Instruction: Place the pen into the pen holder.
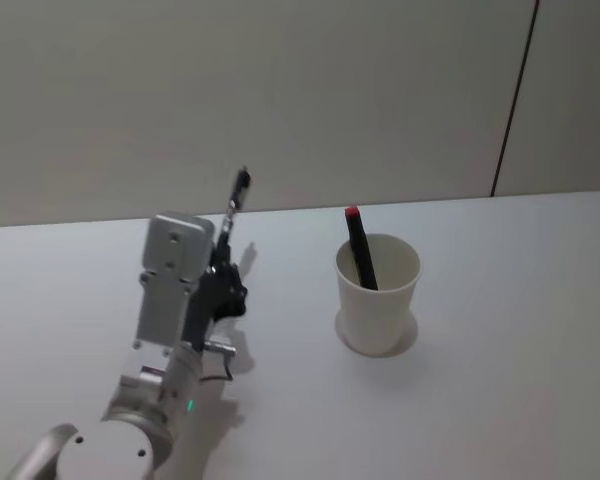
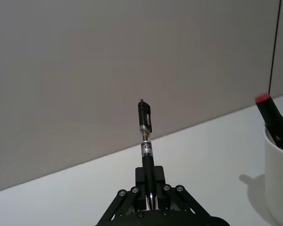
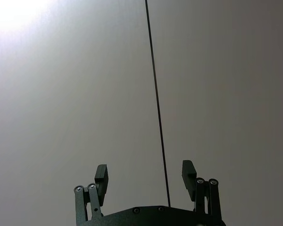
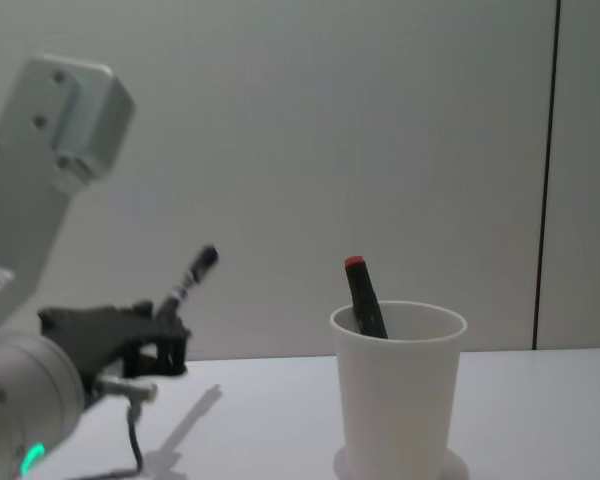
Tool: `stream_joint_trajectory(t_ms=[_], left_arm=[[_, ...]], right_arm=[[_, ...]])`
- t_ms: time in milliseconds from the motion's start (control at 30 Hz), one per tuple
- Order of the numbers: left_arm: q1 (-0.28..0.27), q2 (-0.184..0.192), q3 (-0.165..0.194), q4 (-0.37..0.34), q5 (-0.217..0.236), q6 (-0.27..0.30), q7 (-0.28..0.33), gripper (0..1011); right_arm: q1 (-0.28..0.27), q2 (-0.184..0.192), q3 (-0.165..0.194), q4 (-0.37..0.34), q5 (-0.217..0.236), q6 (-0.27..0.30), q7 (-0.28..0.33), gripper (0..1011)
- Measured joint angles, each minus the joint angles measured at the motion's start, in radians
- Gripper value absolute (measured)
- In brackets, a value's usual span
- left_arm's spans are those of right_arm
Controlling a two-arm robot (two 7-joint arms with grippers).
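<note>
A white table (image 1: 500, 330) is running back to a plain grey wall (image 1: 280, 90). Nearest you, the left arm is stretching forward from the lower left of the head view with its wrist angled upward. The left gripper (image 2: 150, 178) is hovering above the table, its fingers pinching the pen (image 2: 146, 141) by the grip section near the writing tip. The pen is pointing up and away toward the wall, clip end outermost, clear of the surface.

By its look, you are handling a light, stiff, smooth plastic barrel. Such a barrel is likely to pivot in a narrow pinch, and this hold is leaving a long free length to swing.

To the pen's right and well apart from it, the pen holder (image 1: 378, 300) is standing upright. It is already carrying a black marker with a red cap (image 1: 358, 250), which is leaning against its rim. As a paper cup it is probably light enough to tip if nudged.

The right gripper (image 3: 145, 175) is idling, fingers spread and empty, facing the wall's dark seam (image 3: 156, 103).
</note>
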Motion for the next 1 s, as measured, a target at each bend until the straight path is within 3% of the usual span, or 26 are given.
stream_joint_trajectory(t_ms=[267, 567, 1000], left_arm=[[-0.008, -0.007, -0.026, -0.005, 0.0, -0.106, 0.034, 115], [-0.029, -0.024, -0.044, 0.002, 0.002, -0.229, 0.026, 115], [-0.083, -0.063, -0.058, 0.034, 0.003, -0.408, -0.076, 116]], right_arm=[[0.0, 0.0, 0.0, 0.0, 0.0, 0.0, 0.0, 1001], [0.009, -0.006, -0.003, -0.004, 0.02, 0.017, 0.003, 1001], [0.078, -0.06, -0.038, -0.036, 0.152, 0.136, -0.006, 1001]])
